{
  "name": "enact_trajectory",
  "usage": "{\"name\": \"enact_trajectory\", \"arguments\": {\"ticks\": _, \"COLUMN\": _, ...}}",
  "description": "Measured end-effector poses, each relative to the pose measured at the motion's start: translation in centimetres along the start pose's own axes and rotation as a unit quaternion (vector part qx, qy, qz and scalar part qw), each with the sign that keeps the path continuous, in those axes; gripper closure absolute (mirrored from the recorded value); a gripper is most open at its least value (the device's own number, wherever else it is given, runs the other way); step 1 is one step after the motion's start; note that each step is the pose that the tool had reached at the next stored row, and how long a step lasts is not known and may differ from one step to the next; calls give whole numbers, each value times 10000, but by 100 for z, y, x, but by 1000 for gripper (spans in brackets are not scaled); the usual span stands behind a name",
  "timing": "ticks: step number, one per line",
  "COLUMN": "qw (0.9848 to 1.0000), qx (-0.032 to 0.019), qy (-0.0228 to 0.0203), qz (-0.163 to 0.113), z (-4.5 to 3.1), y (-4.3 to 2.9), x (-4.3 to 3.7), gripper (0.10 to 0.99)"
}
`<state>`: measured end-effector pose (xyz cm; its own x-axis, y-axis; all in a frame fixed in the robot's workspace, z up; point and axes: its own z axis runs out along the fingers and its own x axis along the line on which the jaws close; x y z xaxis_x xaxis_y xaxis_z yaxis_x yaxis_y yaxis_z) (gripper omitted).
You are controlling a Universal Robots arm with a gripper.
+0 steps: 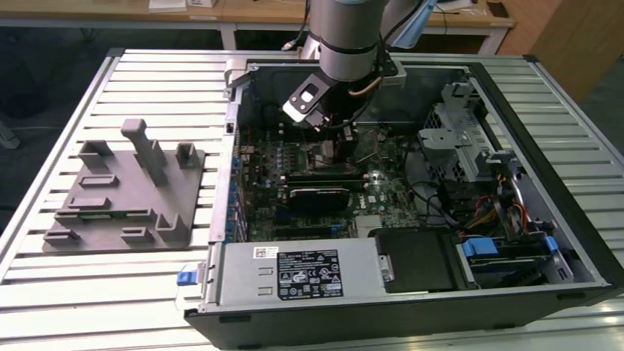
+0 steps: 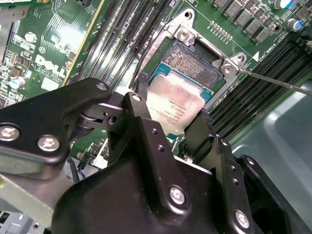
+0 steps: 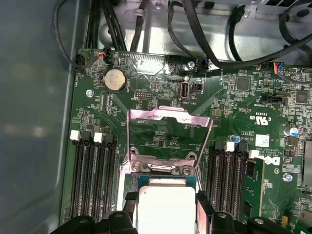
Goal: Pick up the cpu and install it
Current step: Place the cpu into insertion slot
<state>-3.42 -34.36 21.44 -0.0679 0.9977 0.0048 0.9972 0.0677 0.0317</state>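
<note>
Farther from us than the power supply, the gripper (image 2: 173, 109) hangs inside the open computer case (image 1: 390, 322), over the green motherboard (image 3: 234, 97). With the retention frame (image 3: 168, 117) standing raised, the socket (image 2: 192, 63) lies bare. We hold the cpu (image 2: 183, 100) clamped by two opposite edges, partly over that socket. In our judgement it should go down level and square, never forced.

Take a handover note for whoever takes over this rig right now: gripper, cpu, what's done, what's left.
Gripper: shut on the cpu, one finger on each side.
Cpu: held over the socket, apparently offset, with part of the contacts bare.
Done: cpu picked up and brought to the socket; load plate stands open.
Left: cpu not seated, plate not closed.
</note>
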Motion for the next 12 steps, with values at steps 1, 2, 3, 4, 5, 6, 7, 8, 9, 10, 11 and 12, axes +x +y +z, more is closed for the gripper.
{"name": "enact_trajectory", "arguments": {"ticks": 1, "qw": 10000, "qx": 0, "qy": 0, "qz": 0, "z": 6, "y": -5, "x": 0, "gripper": 533}}
{"name": "enact_trajectory", "arguments": {"ticks": 2, "qw": 10000, "qx": 0, "qy": -1, "qz": -1, "z": 11, "y": -11, "x": 1, "gripper": 533}}
{"name": "enact_trajectory", "arguments": {"ticks": 3, "qw": 10000, "qx": 0, "qy": 0, "qz": -1, "z": 17, "y": -17, "x": 1, "gripper": 533}}
{"name": "enact_trajectory", "arguments": {"ticks": 4, "qw": 10000, "qx": 0, "qy": -1, "qz": -1, "z": 25, "y": -20, "x": 1, "gripper": 533}}
{"name": "enact_trajectory", "arguments": {"ticks": 5, "qw": 10000, "qx": 0, "qy": -1, "qz": -1, "z": 34, "y": -22, "x": 1, "gripper": 533}}
{"name": "enact_trajectory", "arguments": {"ticks": 6, "qw": 10000, "qx": 0, "qy": -2, "qz": -1, "z": 45, "y": -23, "x": 1, "gripper": 533}}
{"name": "enact_trajectory", "arguments": {"ticks": 7, "qw": 10000, "qx": 0, "qy": -2, "qz": -1, "z": 57, "y": -25, "x": 1, "gripper": 533}}
{"name": "enact_trajectory", "arguments": {"ticks": 8, "qw": 10000, "qx": 0, "qy": -2, "qz": 0, "z": 68, "y": -28, "x": 2, "gripper": 533}}
{"name": "enact_trajectory", "arguments": {"ticks": 9, "qw": 10000, "qx": 0, "qy": -2, "qz": 1, "z": 78, "y": -32, "x": 2, "gripper": 533}}
{"name": "enact_trajectory", "arguments": {"ticks": 10, "qw": 10000, "qx": 0, "qy": -2, "qz": 0, "z": 84, "y": -39, "x": 3, "gripper": 533}}
{"name": "enact_trajectory", "arguments": {"ticks": 11, "qw": 10000, "qx": 0, "qy": -2, "qz": 0, "z": 90, "y": -46, "x": 3, "gripper": 533}}
{"name": "enact_trajectory", "arguments": {"ticks": 12, "qw": 10000, "qx": 0, "qy": -2, "qz": 0, "z": 98, "y": -53, "x": 4, "gripper": 533}}
